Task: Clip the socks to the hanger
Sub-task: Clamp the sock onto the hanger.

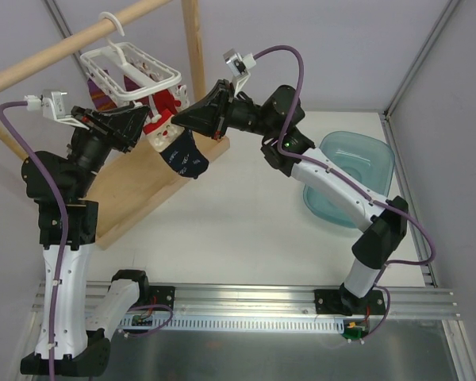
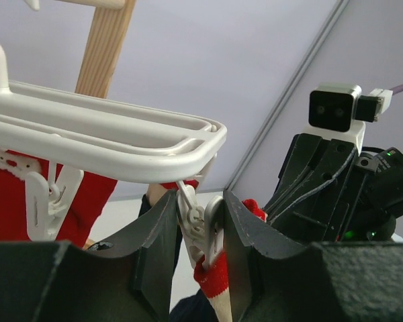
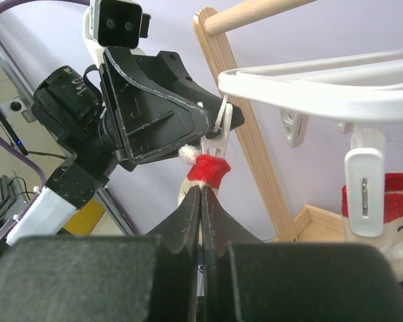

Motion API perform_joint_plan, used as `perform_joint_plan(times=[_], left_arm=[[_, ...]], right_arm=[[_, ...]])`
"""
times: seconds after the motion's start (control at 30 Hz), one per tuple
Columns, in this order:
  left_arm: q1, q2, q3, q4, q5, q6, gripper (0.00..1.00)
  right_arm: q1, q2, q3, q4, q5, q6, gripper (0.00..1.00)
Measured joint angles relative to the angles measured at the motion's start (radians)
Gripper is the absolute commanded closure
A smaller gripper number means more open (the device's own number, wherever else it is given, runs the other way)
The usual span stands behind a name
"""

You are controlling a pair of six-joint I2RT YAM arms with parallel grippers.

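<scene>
The left arm rises steeply from its base and bends forward, bringing the left gripper [image 2: 200, 235] up beneath a corner of the white plastic grid-frame hanger [image 2: 107, 137]. Its jaws are clenched on a small white plastic clip [image 2: 195, 218] dangling from that corner. The right arm stretches across the desk [image 1: 246, 230] with its elbow raised. The right gripper [image 3: 201, 193] faces the left one, jaws pinched tight on the ribbed red-and-white cuff of a dark navy sock [image 1: 184, 159] with white specks. The cuff touches the clip from just beneath; whether the clip bites it I cannot tell. The soft knit foot hangs beside the wooden base [image 1: 143, 198]. Bright red socks [image 1: 163, 107] and a purple-orange striped sock [image 1: 103, 94] hang from the hanger, which is hooked over a round wooden rod [image 1: 71, 44]. A translucent teal plastic basin [image 1: 377, 159] lies under the right forearm.
</scene>
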Motion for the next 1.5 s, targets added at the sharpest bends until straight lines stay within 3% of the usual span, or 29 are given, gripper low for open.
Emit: perform_joint_plan(times=[1.07, 1.5], left_arm=[[0.0, 0.002, 0.085, -0.256, -0.201, -0.132, 1.0], [0.0, 0.011, 0.124, -0.306, -0.235, -0.176, 1.0]], right_arm=[[0.002, 0.1, 0.044, 0.17, 0.008, 0.022, 0.99], [0.034, 0.097, -0.022, 0.179, 0.047, -0.109, 0.99]])
